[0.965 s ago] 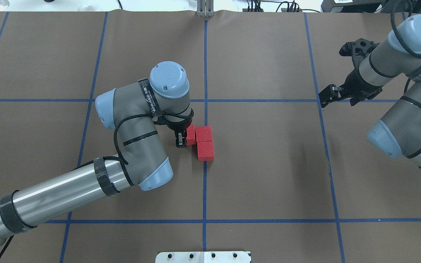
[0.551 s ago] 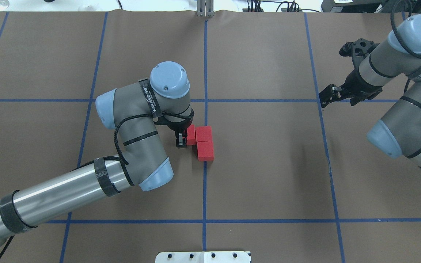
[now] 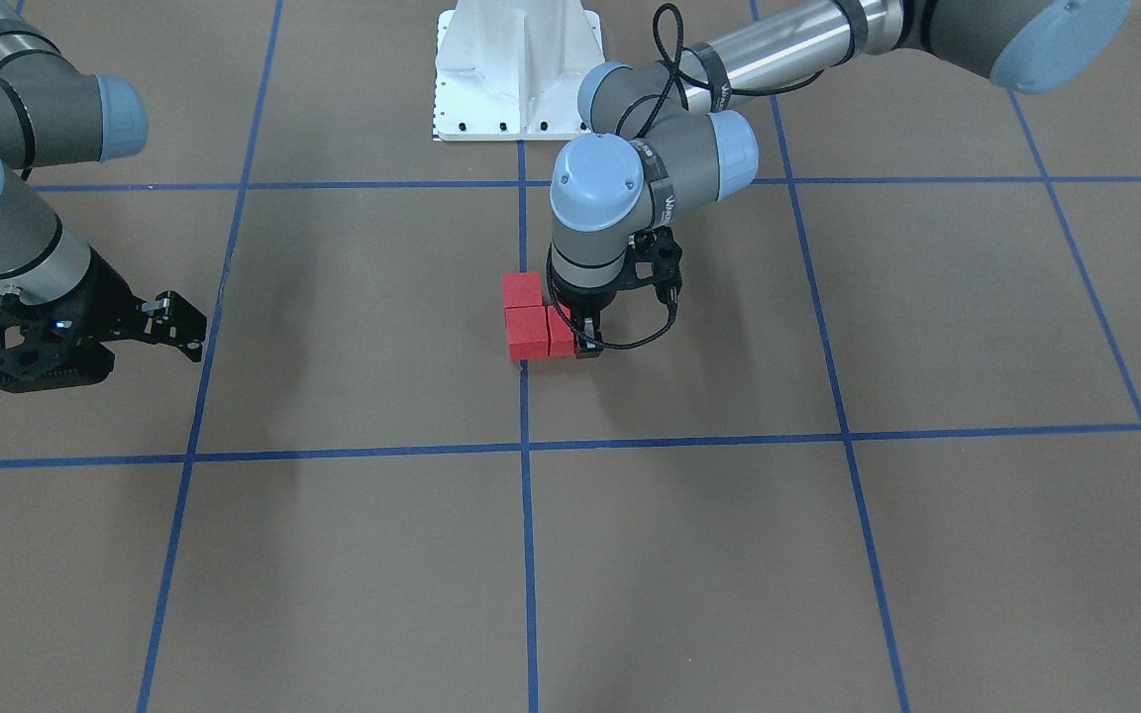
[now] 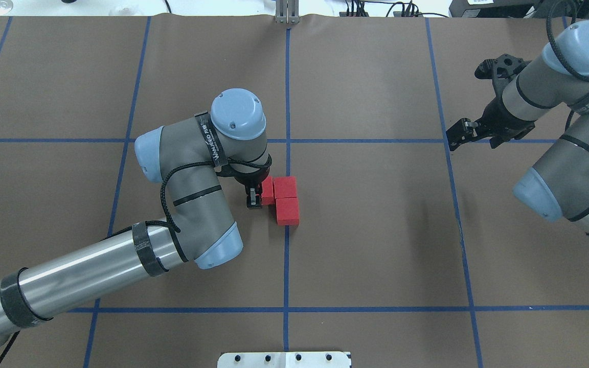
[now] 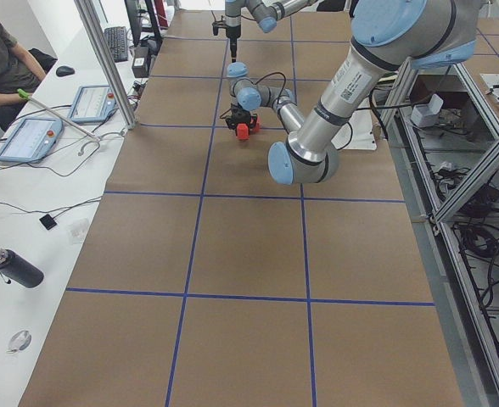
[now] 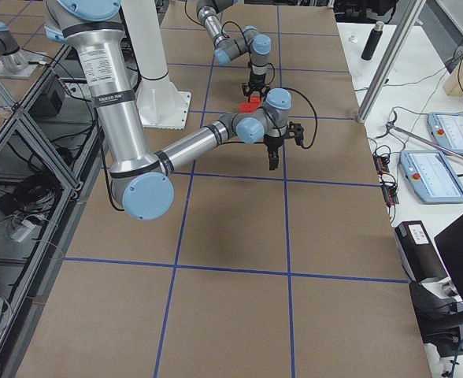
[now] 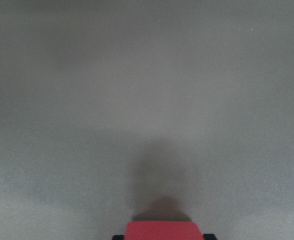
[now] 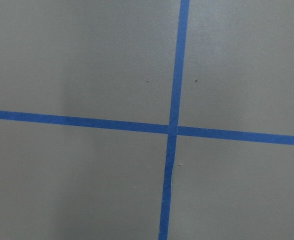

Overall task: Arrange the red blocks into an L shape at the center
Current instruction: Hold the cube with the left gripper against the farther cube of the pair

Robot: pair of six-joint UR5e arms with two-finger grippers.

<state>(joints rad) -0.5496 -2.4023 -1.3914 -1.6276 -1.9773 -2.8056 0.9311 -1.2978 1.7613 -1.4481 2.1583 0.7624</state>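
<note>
Three red blocks sit together at the center by the blue tape line (image 4: 287,102). Two of them (image 4: 285,187) (image 4: 288,211) lie in a column on the line. The third red block (image 4: 268,190) touches the far one's left side, so the three make an L; it also shows in the front view (image 3: 561,332). My left gripper (image 4: 259,194) is low on the floor and shut on this third block, which shows between the fingertips in the left wrist view (image 7: 162,231). My right gripper (image 4: 456,135) is open and empty, far to the right above a tape crossing (image 8: 173,129).
The white metal base (image 3: 516,69) stands at the robot's side of the floor. My left arm's elbow (image 4: 192,204) hangs over the floor left of the blocks. Brown floor with a blue grid lies all round. Operators' tablets (image 5: 29,136) lie past the far edge.
My left wrist and the block in its grip have shifted very slightly toward the robot. The two other blocks and the right arm have not moved.
</note>
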